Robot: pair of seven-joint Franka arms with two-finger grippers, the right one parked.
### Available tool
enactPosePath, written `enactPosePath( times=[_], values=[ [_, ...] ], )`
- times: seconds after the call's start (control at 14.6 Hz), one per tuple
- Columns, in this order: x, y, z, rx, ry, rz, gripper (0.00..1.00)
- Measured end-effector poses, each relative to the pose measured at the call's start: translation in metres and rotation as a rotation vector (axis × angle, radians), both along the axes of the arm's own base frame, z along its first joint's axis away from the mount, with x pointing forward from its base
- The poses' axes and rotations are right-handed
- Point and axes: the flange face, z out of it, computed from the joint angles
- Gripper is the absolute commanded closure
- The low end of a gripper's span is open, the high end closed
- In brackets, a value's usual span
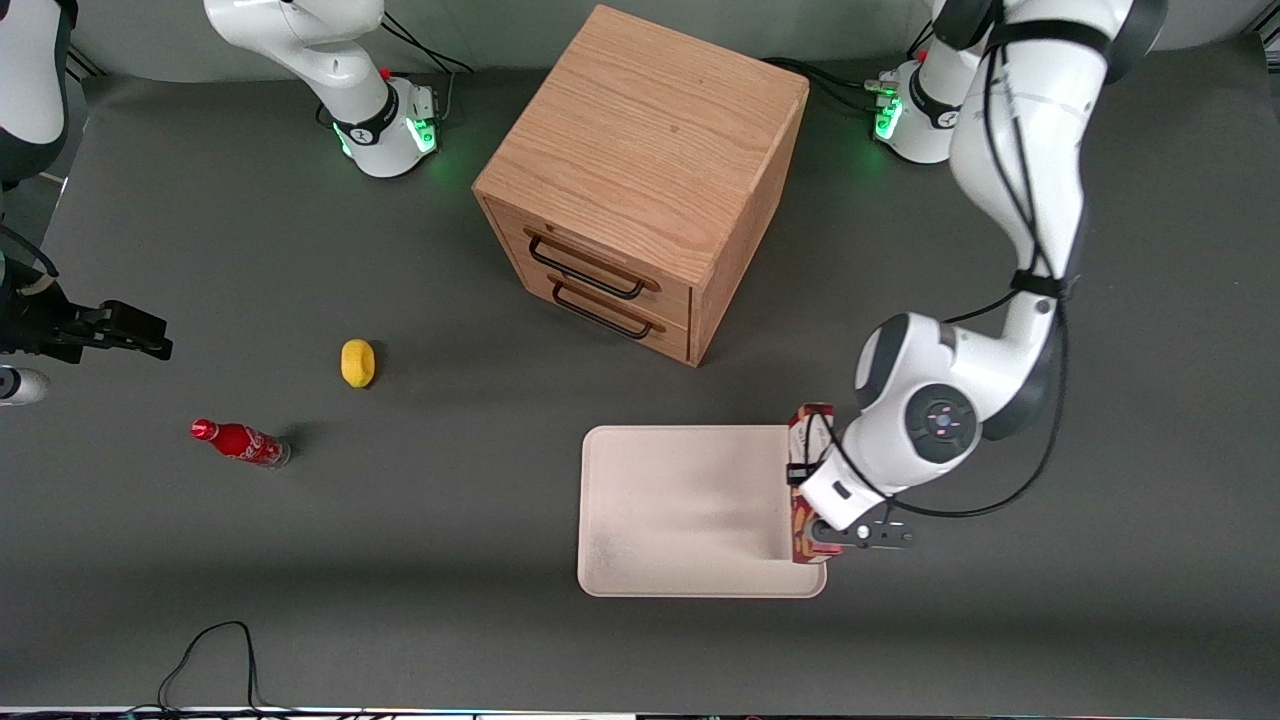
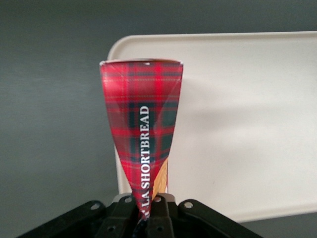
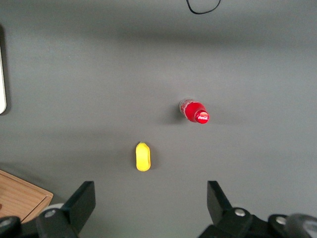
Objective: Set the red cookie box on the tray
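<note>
Front view shows the tool [image 1: 812, 535] clamped on the red cookie box [image 1: 806, 440], which stands on its narrow edge over the tray [image 1: 680, 510] at the tray's rim toward the working arm's end of the table [image 1: 450, 600]. Left wrist view shows the tool [image 2: 148, 210] pinching the tartan box [image 2: 143, 124] above the tray's corner [image 2: 247, 124]. Right wrist view shows a soda bottle [image 3: 194, 111] and a yellow fruit [image 3: 143, 156] on the table.

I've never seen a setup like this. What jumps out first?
The working arm's tool grips a red cookie box, held edge-on over the tray at its working-arm edge. A wooden cabinet stands mid-table, farther from the camera than the tray. A lemon and bottle lie toward the parked arm's end.
</note>
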Motion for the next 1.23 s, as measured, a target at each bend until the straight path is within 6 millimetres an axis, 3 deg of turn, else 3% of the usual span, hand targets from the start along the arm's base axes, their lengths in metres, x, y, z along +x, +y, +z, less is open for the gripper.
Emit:
enactPosePath(
  times=[0.14, 0.21, 0.27, 0.55, 0.75, 0.96, 1.23],
  values=[
    [-0.001, -0.007, -0.020, -0.001, 0.000, 0.014, 0.99],
    [-0.001, -0.007, -0.025, 0.000, 0.003, 0.019, 0.35],
    [-0.001, -0.007, -0.026, 0.001, 0.004, 0.021, 0.00],
    [0.004, -0.011, -0.016, -0.004, -0.040, 0.013, 0.00],
    [0.008, -0.011, 0.013, -0.011, -0.076, 0.012, 0.00],
    [0.005, 0.009, 0.080, 0.020, -0.065, 0.022, 0.00],
    [-0.018, 0.091, 0.182, 0.074, -0.027, 0.108, 0.00]
  ],
)
